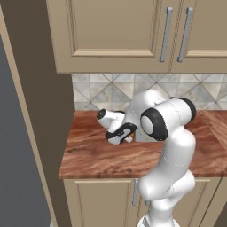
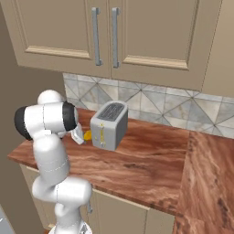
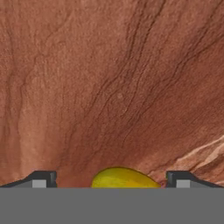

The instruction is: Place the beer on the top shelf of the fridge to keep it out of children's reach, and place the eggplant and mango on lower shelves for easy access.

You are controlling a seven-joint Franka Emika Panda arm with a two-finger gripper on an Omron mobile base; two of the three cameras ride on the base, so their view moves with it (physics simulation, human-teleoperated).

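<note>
Peeking up between the wide-open tool (image 3: 111,181) tips, the mango (image 3: 124,178) is cut off at the bottom

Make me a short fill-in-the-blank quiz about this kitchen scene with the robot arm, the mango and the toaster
1. In the hand view, the mango sits between the two tips of the open ____.
2. The mango rests on the reddish-brown wooden ____.
3. In the right base view, the silver toaster has ____ slots on top.
4. Behind the toaster the wall is covered in ____.

Missing words: end effector; counter; two; tiles
</note>
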